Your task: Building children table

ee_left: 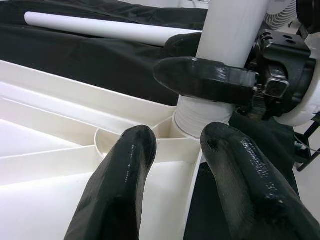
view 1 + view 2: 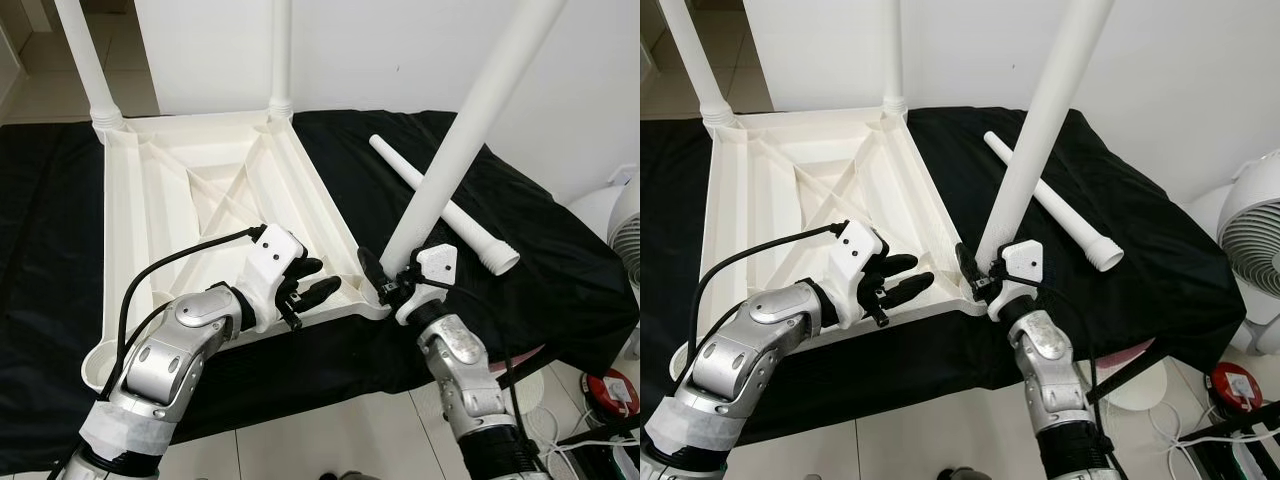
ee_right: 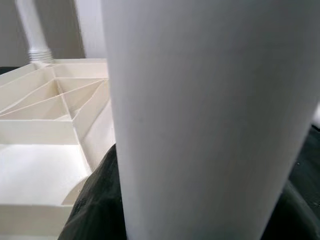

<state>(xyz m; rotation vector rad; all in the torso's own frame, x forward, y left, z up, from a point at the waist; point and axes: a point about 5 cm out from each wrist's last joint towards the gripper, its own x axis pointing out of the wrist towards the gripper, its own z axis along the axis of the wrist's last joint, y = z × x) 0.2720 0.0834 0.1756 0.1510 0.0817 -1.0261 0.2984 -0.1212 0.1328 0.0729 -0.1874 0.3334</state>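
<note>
At the tabletop's [image 2: 200,190] near-right corner socket, right gripper [image 2: 385,280] grasps the tilted leg [image 2: 470,130]; straighten it while the released left gripper [image 2: 305,290] hovers above the rim.

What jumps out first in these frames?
The white table top lies upside down on the black cloth, with two legs already standing in its far corners. The right gripper is shut on a third leg, tilted, its base at the near right corner socket. The left gripper hovers open above the table's near edge beside it, and a spare leg lies on the cloth to the right.
</note>
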